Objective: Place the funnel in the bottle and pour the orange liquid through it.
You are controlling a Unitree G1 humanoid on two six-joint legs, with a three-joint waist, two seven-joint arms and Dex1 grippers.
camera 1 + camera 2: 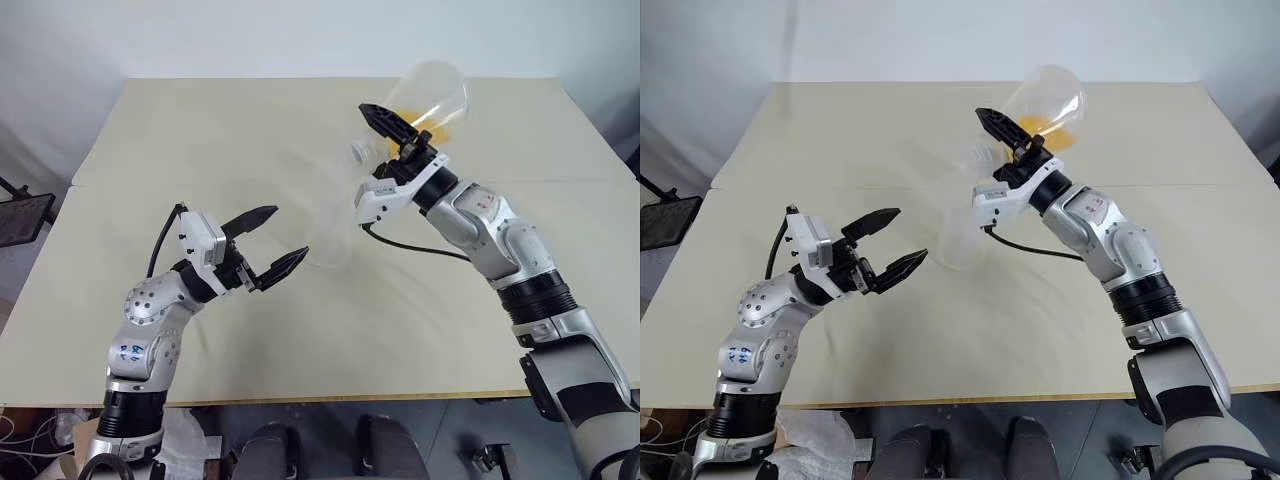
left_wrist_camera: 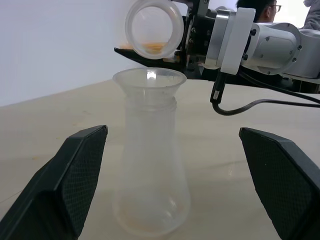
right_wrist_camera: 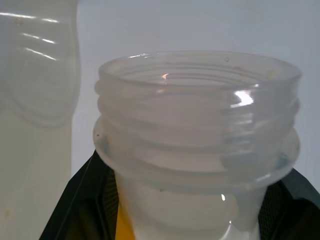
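Observation:
The clear bottle (image 2: 150,170) stands upright on the table just beyond my left gripper (image 1: 290,233), which is open with the bottle ahead of its spread fingers and apart from them. The transparent funnel (image 2: 149,82) sits in the bottle's neck. My right gripper (image 1: 385,135) is shut on the neck of a wide-mouthed clear flask (image 1: 435,90), held tilted above the funnel with its mouth (image 2: 154,27) facing sideways. The orange liquid (image 1: 425,118) pools in the flask's lower side, and a little lies at the mouth's rim (image 2: 152,47).
The beige table (image 1: 200,130) spreads wide on all sides of the bottle. A black object (image 1: 25,215) stands off the table's left edge. A person's head (image 2: 257,10) shows behind my right arm.

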